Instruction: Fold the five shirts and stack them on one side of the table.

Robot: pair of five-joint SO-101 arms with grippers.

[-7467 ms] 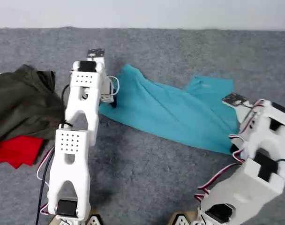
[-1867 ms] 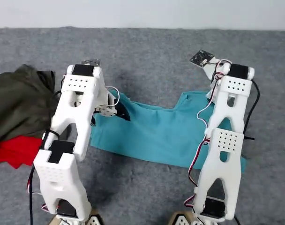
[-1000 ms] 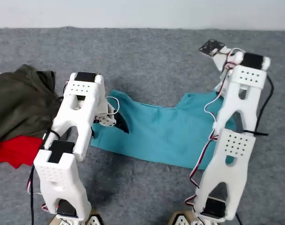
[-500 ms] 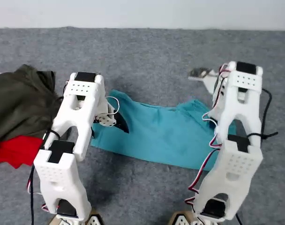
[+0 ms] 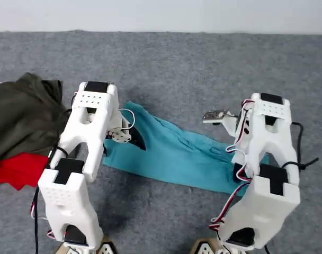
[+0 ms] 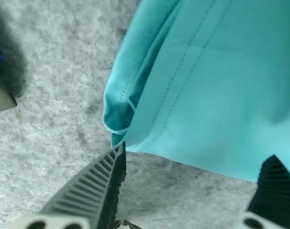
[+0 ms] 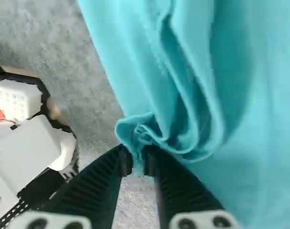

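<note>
Step in hand, my read: first fold on the teal shirt [image 5: 177, 156]. It lies mid-bench as a crumpled band running from 10 o'clock to 4 o'clock in the high view. Not folded flat, not stacked.

Right arm [image 5: 264, 137] sits over the shirt's 3 o'clock end. The right jaws are narrow, pinched on a bunched bit of teal hem. Fabric ripples away from the pinch, so that end looks gathered toward centre.

Left arm [image 5: 89, 121] sits at the shirt's 9 o'clock end. The left jaws are wide with nothing held. The hem corner lies on the bench just past the tips.

Next move, as I judge it: right jaws open and let go of the cloth while the left arm stays still. Otherwise the right pull just skews the cloth. Then flatten the ripples.

The olive shirt [image 5: 23, 116] is heaped at 9 o'clock. The red shirt [image 5: 15, 169] touches its 6 o'clock side and seems partly under it. Both are unfolded.

Surface: grey felt-like cover on the bench [image 5: 203, 69]. It looks grippy, so cloth will likely drag rather than slide. A white wall [image 5: 161, 16] runs along 12 o'clock.
</note>
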